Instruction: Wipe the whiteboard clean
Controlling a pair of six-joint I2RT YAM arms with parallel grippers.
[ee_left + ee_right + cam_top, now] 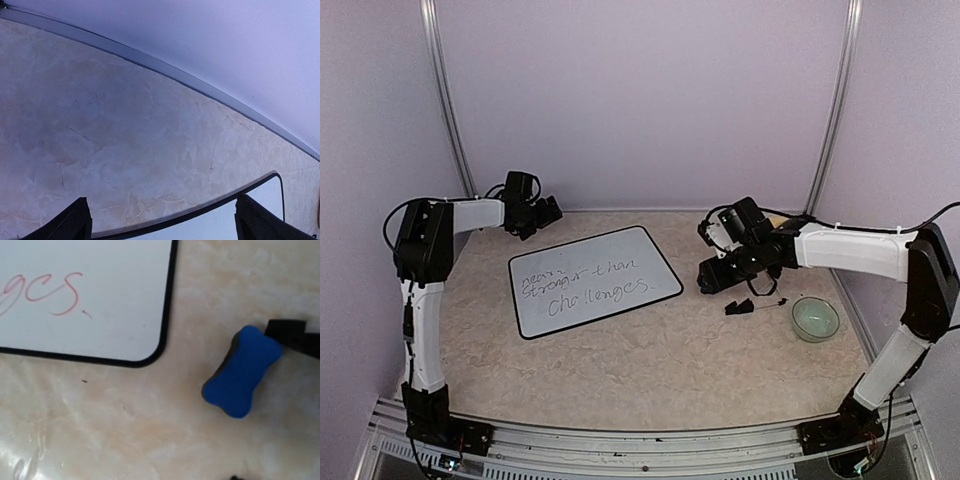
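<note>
Far left: the left pincer [545, 212] hovers by the far left corner of the large white rectangular whiteboard with thin black frame [595, 282]. Its fingers are spread wide with nothing between them.

Left of centre: the board lies flat on the marbled beige worktop [650, 370]. All its handwriting is intact, so no wiping has begun.

Right of the board: the right pincer [712, 277] hangs low over the worktop. Its wrist view shows the small blue bone-shaped foam eraser [242, 372] lying beside the board's rounded corner, apart from the frame. A black bar [295, 335], we cannot tell of what, touches the eraser's far end. We cannot tell how wide this pincer stands; we see no grip.

We judge the step to be fetching the eraser. Next, the fingers must straddle its narrow waist, pinch, lift, and carry it left onto the writing.
</note>
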